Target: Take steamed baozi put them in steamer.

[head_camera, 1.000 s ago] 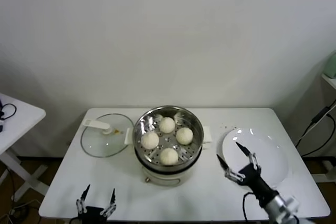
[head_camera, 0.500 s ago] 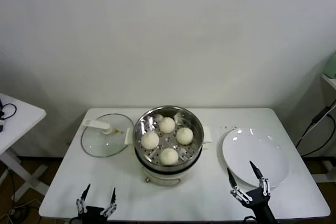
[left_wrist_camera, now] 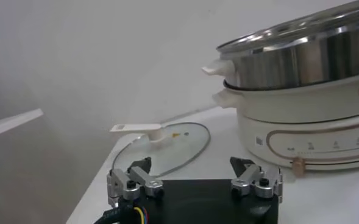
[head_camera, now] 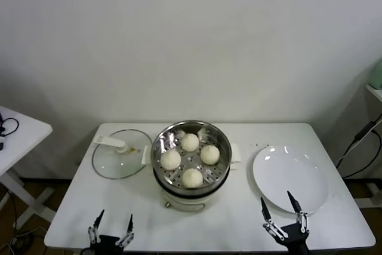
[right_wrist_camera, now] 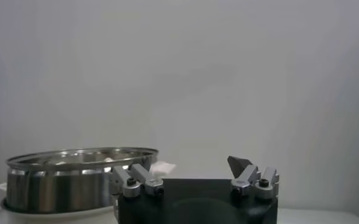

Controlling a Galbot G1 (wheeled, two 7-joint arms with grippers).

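Bench (head_camera: 71,219): white, against a plain white wall.
Steamer (head_camera: 222,158): frame centre, holding four steamed baozi (head_camera: 192,177).
Plate (head_camera: 301,177): right of steamer, bare.
Glass lid (head_camera: 113,162): left of steamer, flat on bench.
Left hand (head_camera: 110,231): lower left edge, fingers spread, holding nothing.
Right hand (head_camera: 282,216): lower right, fingers spread, holding nothing, at the plate's near rim.

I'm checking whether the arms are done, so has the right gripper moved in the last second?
Yes. The right gripper has pulled back from over the plate's near-left rim toward the table's front edge, open and empty.
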